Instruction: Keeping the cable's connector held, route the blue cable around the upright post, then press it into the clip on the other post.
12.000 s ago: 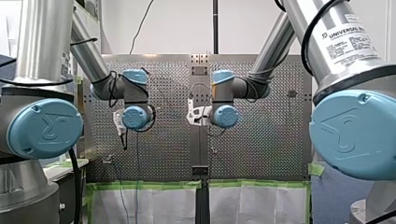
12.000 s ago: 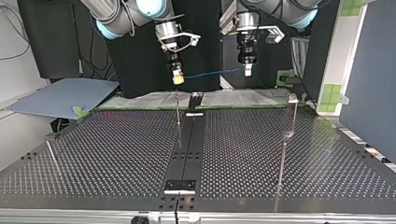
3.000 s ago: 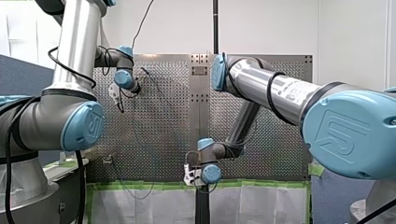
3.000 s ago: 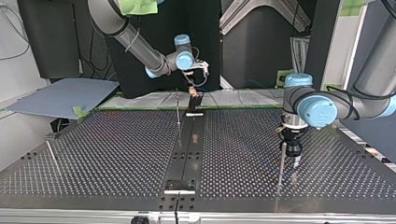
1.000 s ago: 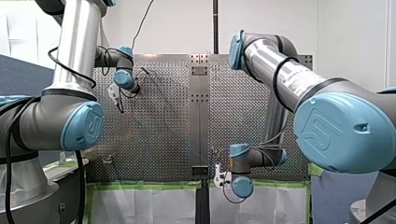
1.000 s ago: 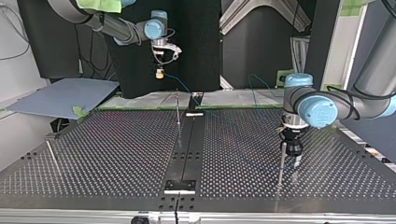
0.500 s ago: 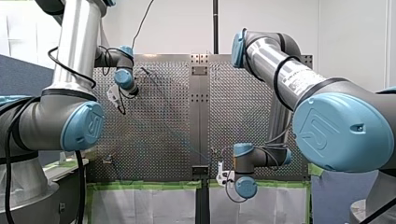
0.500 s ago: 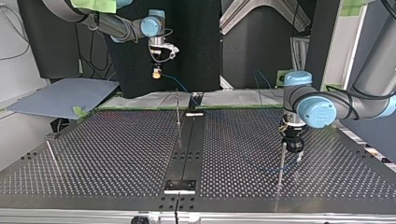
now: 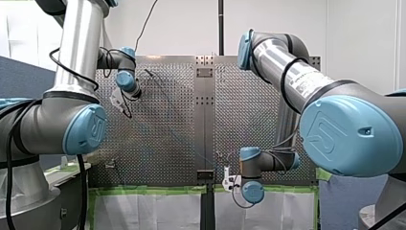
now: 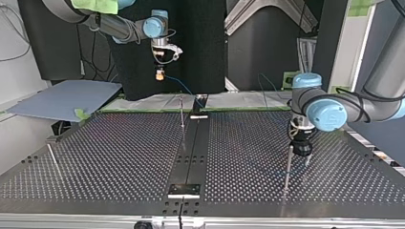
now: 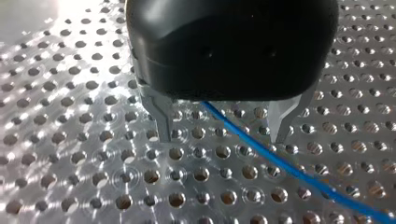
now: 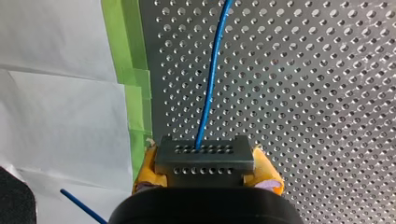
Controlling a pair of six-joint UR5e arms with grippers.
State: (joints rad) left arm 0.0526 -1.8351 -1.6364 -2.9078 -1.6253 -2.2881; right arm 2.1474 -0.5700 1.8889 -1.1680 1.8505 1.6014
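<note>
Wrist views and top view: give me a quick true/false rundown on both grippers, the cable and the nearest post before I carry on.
1. My right gripper has its yellow pads clamped on the connector. True.
2. My left gripper is shut on the blue cable. False: its metal fingers stand apart and the cable runs between them.
3. In the top view, my left gripper is beside the post at the view's right. True.
4. My right gripper touches the table. False: it hangs above the far edge.
</note>
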